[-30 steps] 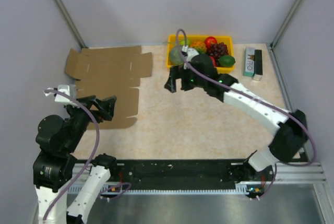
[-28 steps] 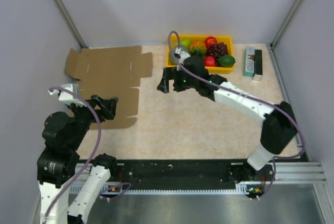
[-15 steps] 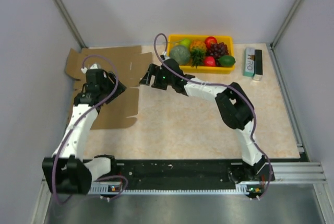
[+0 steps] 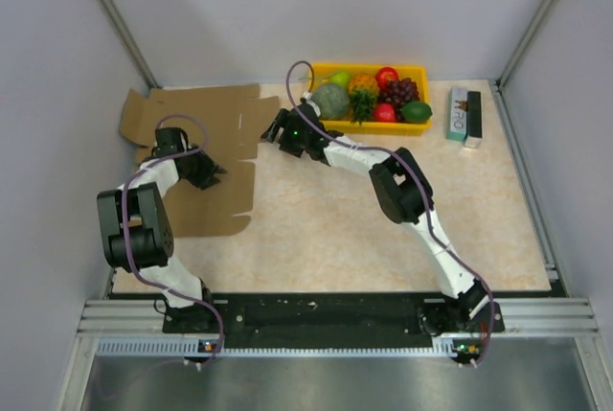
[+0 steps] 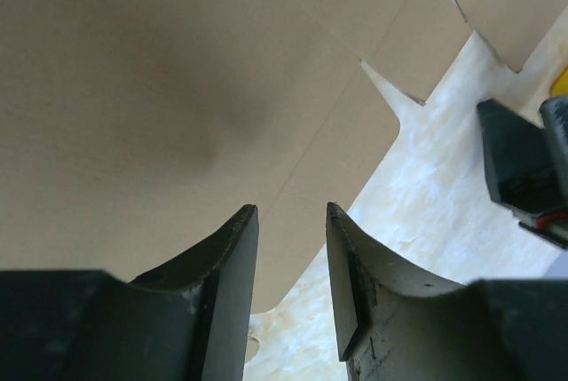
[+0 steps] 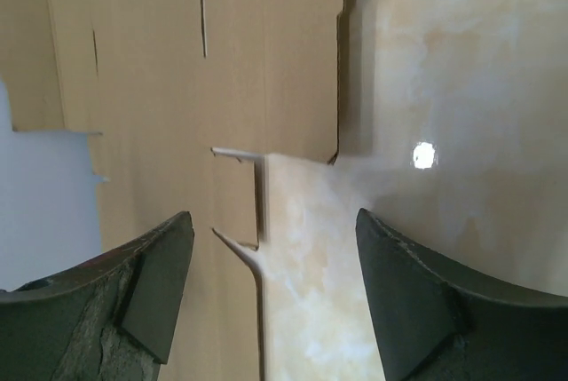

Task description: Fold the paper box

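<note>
Cardboard, plain brown, the paper box (image 4: pixel 215 114) lies unfolded on the desk (image 4: pixel 316 229), far left, flaps notched. Over it hovers the left end effector (image 5: pixel 291 214), narrowly parted; the right end effector (image 6: pixel 273 221) gapes wide at its edge.

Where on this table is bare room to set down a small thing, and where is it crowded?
Widest bare table: between the paper box, the right arm and the near rail. Another patch: right of that arm, in front of the small carton. Crowded: the far edge, with the fruit tray and carton, and the box's right edge, under the right tool.
</note>
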